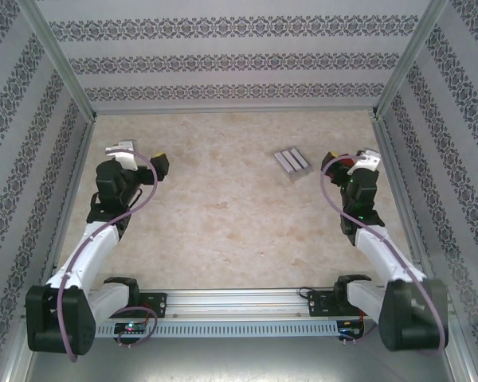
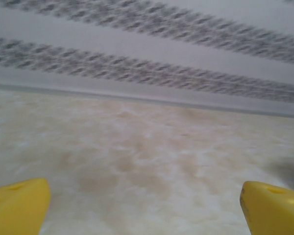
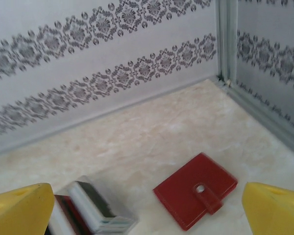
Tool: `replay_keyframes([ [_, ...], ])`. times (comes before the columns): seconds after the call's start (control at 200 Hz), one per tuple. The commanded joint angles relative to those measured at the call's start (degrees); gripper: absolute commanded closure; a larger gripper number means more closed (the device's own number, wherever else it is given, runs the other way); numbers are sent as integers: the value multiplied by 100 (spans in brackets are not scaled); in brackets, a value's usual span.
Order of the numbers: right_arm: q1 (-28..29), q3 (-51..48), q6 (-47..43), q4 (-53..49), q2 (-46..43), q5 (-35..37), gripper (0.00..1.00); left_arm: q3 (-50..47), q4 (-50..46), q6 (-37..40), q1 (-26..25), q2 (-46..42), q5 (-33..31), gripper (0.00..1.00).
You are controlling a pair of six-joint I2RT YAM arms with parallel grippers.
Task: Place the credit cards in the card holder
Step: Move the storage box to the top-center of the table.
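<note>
The right gripper [image 3: 147, 215] hangs well above the desk [image 1: 223, 223] with its yellow fingers [image 3: 272, 210] spread wide and nothing between them. The card holder [image 3: 196, 196] lies flat just ahead of it, a little towards its right finger. It is shut, with the snap tab [image 3: 206, 193] on top. The credit cards [image 3: 95, 208] stand just inside its left finger, in a rack with gaps between them. The left gripper [image 2: 146, 210] is likewise spread wide and empty, facing bare desk, well apart from both things.

The main hazard, as I judge it, is the shut holder. No card can go in until the tab is unsnapped and the cover folded back. A pull from one gripper alone would probably drag the light wallet across the desk instead of opening it.

The cards are thin, flat and glossy, so the fingers may skate over them. Because the cards stand near each other, a pinch could also lift two at once.

The cards sit so close to the right gripper's left finger that a descent onto the holder could knock and scatter them.
</note>
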Motion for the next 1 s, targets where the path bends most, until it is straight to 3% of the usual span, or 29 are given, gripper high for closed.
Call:
replay_keyframes([
  [0.0,-108,384,888,-1495,-174,-877,2,-80,-457,-426,-195,-265,1066,0],
  [0.04,-94,632,766,-1950,-18,-1060,2,-322,-159,-712,-195,-312,615,0],
  [0.08,-62,864,572,-2316,189,-1282,2,-637,25,-1265,-204,-264,-488,0],
  [0.12,-12,1067,464,-2608,414,-1446,2,-691,-631,-2303,-196,-123,-1711,0],
  [0.145,0,1205,426,-2776,573,-1574,2,-601,-1052,-2589,-141,-41,-2046,1],
  [0.23,0,1844,403,-3499,1193,-1818,2,-345,-1431,-2185,-128,117,-1403,0],
  [0.385,-2,3318,169,-4677,2579,-2340,2,-386,-1449,-2142,-769,-241,-1536,0],
  [0.55,-13,4392,317,-4650,3998,-3158,2,-165,-1852,-1992,-1164,100,-965,0],
  [0.694,-6,5102,370,-4672,4884,-3563,2,-190,-1654,-2185,-1582,364,-203,0],
  [0.844,-24,5597,190,-4773,5482,-3427,2,-206,-1699,-2333,-1948,297,-213,0],
  [0.994,88,5494,163,-4574,5753,-4063,2,-6,-2004,-2267,-1949,355,-121,0],
])
